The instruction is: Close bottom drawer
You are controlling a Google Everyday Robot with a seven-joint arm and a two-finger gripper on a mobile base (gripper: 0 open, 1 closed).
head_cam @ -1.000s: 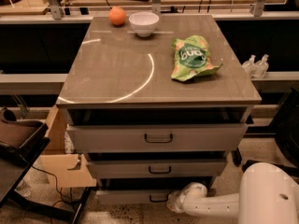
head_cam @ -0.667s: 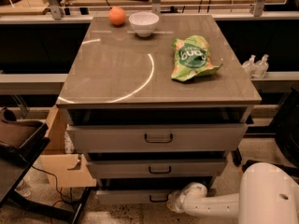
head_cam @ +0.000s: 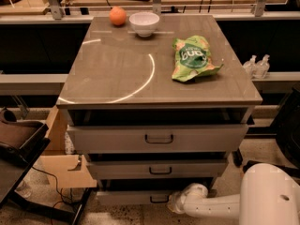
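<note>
Fingers (head_cam: pixel 176 203), clenched or released I cannot tell, lie at the bottom drawer (head_cam: pixel 124 198), beside its handle (head_cam: pixel 159 199).

On bench (head_cam: pixel 108 78), at back: orange (head_cam: pixel 117 16), bowl (head_cam: pixel 144 23) just right of it; bag (head_cam: pixel 193 59) nearer, rightward. Underneath, lowest: bottom drawer (head_cam: pixel 124 198), tool (head_cam: pixel 174 202) at its front.

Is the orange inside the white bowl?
No, the orange sits beside the bowl on the cabinet top; the pincer is low down at the bottom drawer.
</note>
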